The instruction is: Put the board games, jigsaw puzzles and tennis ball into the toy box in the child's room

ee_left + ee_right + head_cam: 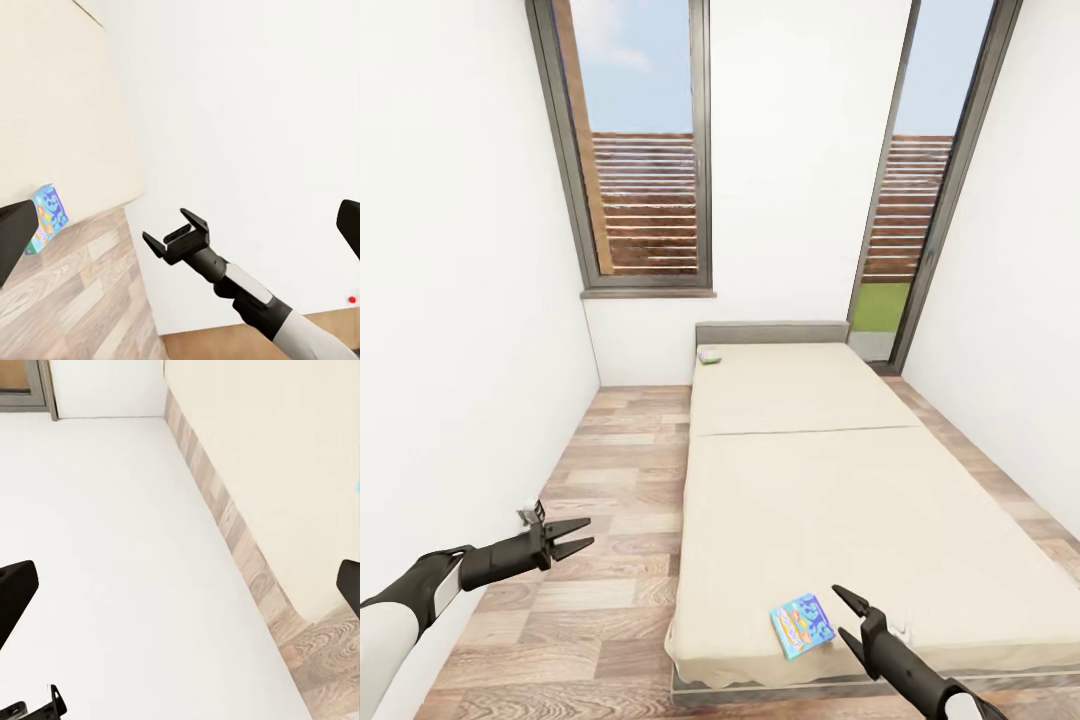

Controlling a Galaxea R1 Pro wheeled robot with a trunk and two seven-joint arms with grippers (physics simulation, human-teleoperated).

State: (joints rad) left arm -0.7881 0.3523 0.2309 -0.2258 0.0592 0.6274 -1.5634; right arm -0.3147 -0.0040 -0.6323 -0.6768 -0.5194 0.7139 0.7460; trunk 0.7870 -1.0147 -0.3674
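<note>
A blue cartoon-printed board game (801,625) lies flat on the cream bed (810,500), close to its near edge. My right gripper (838,611) hovers open just to the right of it, fingers apart and holding nothing. A second board game (710,353), small and greenish from here, rests at the bed's far left corner by the headboard. Over the wood floor left of the bed, my left gripper (588,532) is open and empty. The left wrist view catches the blue game (46,215) on the bed edge and the right gripper (176,234).
The room is narrow: white walls on both sides, a tall window (645,150) and a glass door (905,200) at the far end. A strip of plank floor (610,480) runs between the left wall and the bed. A red wall button (352,299) shows low on the wall.
</note>
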